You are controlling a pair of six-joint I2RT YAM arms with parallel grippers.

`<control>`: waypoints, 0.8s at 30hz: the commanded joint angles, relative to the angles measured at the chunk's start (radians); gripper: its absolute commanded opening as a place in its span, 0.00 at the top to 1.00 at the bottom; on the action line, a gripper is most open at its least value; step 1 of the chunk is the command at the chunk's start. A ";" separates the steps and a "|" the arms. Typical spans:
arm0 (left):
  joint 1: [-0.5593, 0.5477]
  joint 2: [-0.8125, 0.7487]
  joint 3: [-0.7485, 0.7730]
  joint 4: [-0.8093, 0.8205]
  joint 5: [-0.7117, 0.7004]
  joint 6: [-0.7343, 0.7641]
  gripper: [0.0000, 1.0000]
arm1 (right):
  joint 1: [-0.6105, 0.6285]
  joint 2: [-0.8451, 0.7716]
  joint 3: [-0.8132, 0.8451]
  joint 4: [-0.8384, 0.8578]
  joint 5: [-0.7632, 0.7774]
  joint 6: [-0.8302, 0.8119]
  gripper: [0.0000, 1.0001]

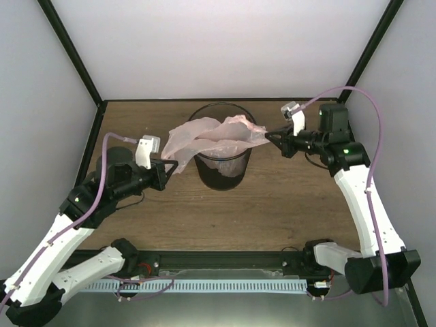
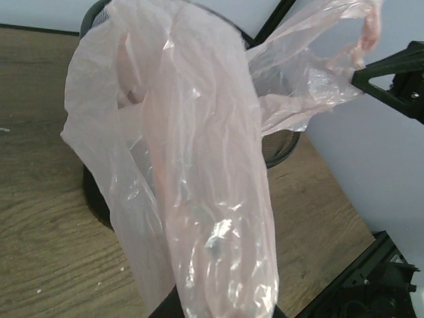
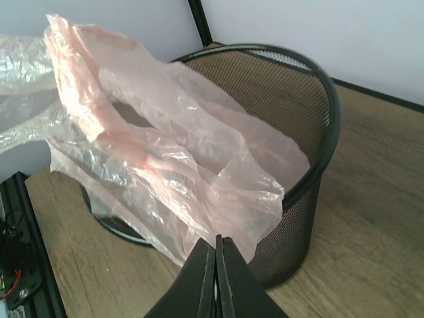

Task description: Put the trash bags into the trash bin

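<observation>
The pale-pink translucent trash bag (image 1: 211, 136) hangs stretched across the mouth of the black mesh trash bin (image 1: 219, 176), which stands mid-table. My left gripper (image 1: 173, 165) is shut on the bag's left end, just left of the bin. In the left wrist view the bag (image 2: 199, 199) drapes over the gripper and hides the fingers, with the bin (image 2: 281, 146) behind. My right gripper (image 1: 268, 136) is shut on the bag's right edge, just right of the rim. In the right wrist view the gripper (image 3: 217, 242) pinches the bag (image 3: 172, 165) beside the bin (image 3: 298, 218).
The wooden table (image 1: 286, 204) is boxed in by white walls with black corner posts (image 1: 371, 48). A black frame rail (image 1: 218, 259) runs along the near edge between the arm bases. The right gripper's black finger (image 2: 387, 76) shows at the left wrist view's upper right.
</observation>
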 commanded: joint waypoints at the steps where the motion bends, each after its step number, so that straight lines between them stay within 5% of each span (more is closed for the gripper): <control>1: -0.004 0.000 -0.064 -0.030 -0.023 0.014 0.96 | -0.006 -0.045 -0.107 0.048 0.011 -0.010 0.99; 10: -0.004 0.035 -0.187 0.007 -0.073 0.059 0.96 | -0.017 -0.085 -0.159 0.067 0.058 -0.019 0.99; 24: -0.003 -0.001 -0.163 -0.019 -0.105 0.108 0.96 | -0.074 -0.102 -0.107 0.021 0.024 0.020 0.99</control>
